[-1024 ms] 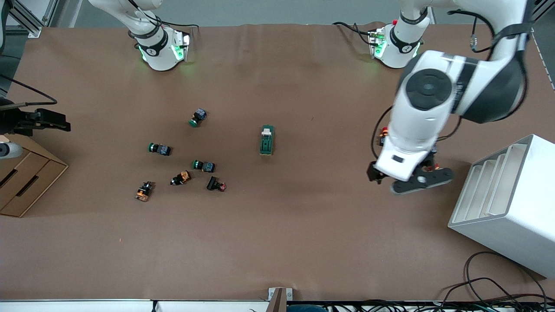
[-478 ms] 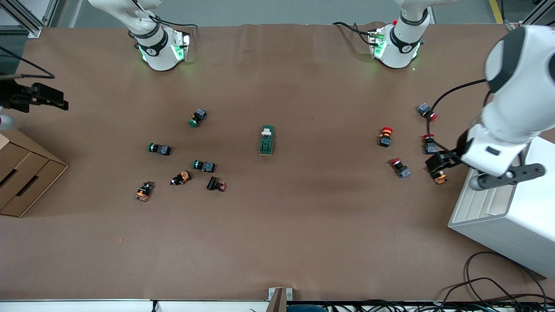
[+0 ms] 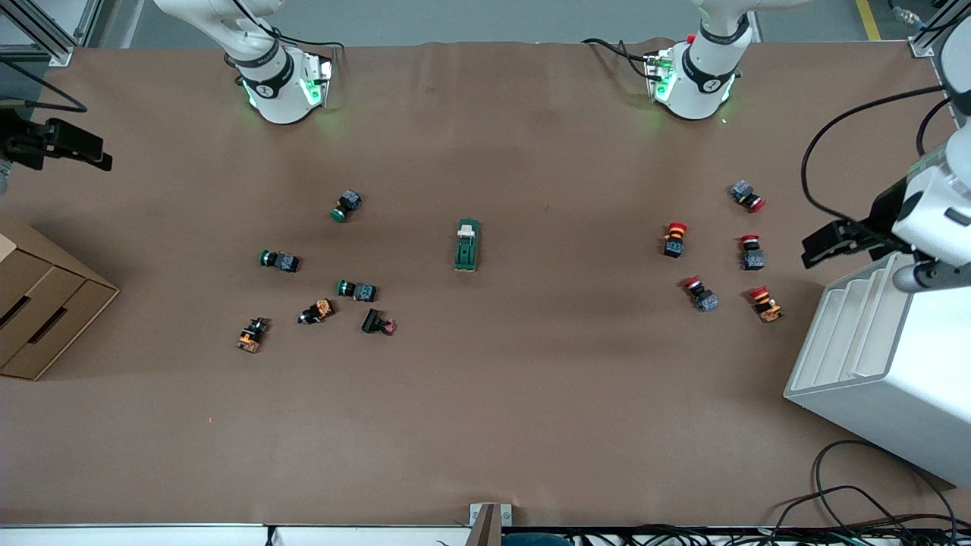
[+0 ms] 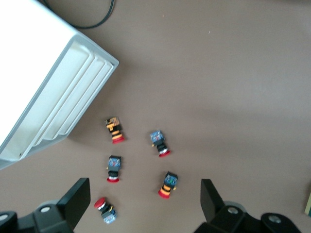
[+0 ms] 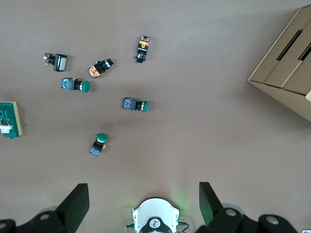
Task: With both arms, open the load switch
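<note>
The load switch (image 3: 467,245), a dark-green oblong block, lies mid-table with its white lever end toward the arms' bases. It also shows at the edge of the right wrist view (image 5: 9,120). Both arms are raised and well away from it. The left gripper (image 4: 143,203) hangs open and empty over the red-capped buttons beside the white rack, at the left arm's end of the table. At the right arm's end the right gripper (image 5: 142,201) is open and empty, high above the table, with its own arm's base (image 5: 154,221) showing between its fingers.
Several green-capped and orange push buttons (image 3: 318,292) lie scattered toward the right arm's end. Several red-capped buttons (image 3: 713,258) lie toward the left arm's end. A white slotted rack (image 3: 880,364) and a cardboard box (image 3: 38,311) stand at the two ends.
The left arm has swung from over the red-capped buttons out toward the white rack. The right gripper has drifted toward the bases' side. The load switch has not moved.
</note>
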`<state>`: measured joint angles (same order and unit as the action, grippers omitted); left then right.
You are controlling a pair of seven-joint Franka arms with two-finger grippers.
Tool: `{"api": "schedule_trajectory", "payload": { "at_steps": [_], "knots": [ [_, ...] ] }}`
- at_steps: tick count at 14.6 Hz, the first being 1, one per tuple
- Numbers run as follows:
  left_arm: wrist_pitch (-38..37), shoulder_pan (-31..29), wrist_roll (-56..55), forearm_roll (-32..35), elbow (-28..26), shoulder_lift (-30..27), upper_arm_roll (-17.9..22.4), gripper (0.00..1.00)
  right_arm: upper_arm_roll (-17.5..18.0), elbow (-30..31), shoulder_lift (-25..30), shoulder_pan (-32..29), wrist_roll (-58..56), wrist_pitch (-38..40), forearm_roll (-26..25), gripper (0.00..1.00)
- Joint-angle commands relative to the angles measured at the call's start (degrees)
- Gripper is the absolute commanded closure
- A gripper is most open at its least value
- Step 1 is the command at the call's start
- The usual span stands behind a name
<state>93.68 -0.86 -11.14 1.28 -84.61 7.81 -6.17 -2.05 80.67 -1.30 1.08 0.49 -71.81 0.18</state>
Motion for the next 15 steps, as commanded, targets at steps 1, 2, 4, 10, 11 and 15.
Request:
{"api": "schedule_trajectory", "payload": {
  "at_steps": [1, 2, 4, 10, 11, 15],
  "knots": [
    [1.67, 0.16, 0.94, -1.01, -10.19, -8.31, 0.63, 0.00, 0.82, 2.56, 3.75, -0.38, 1.44, -0.35, 0.52, 0.00],
    [2.72, -0.02, 0.94, -1.10, -12.14, -10.08, 0.45, 0.00, 0.82, 3.09, 4.19, -0.81, 1.09, -0.61, 0.52, 0.00],
    [3.44, -0.02, 0.94, -1.19, -14.52, -12.46, 0.45, 0.00, 0.82, 4.66, 5.07, -1.17, 0.82, -1.31, 0.52, 0.00],
    [3.00, -0.02, 1.38, -3.21, -16.55, -14.66, 0.37, 0.00, 0.82, 10.83, 9.03, -0.73, -0.58, -5.18, 0.52, 0.00],
    [3.09, -0.02, 1.64, -3.21, -16.47, -14.58, 0.36, 0.00, 0.82, 10.91, 9.03, -0.82, -0.67, -5.18, 0.52, 0.00],
    [3.44, 0.42, 1.91, -3.12, -15.94, -14.23, 0.01, 0.00, 1.00, 11.00, 9.03, -1.08, -0.84, -5.45, 0.52, 0.00]
  ]
}}
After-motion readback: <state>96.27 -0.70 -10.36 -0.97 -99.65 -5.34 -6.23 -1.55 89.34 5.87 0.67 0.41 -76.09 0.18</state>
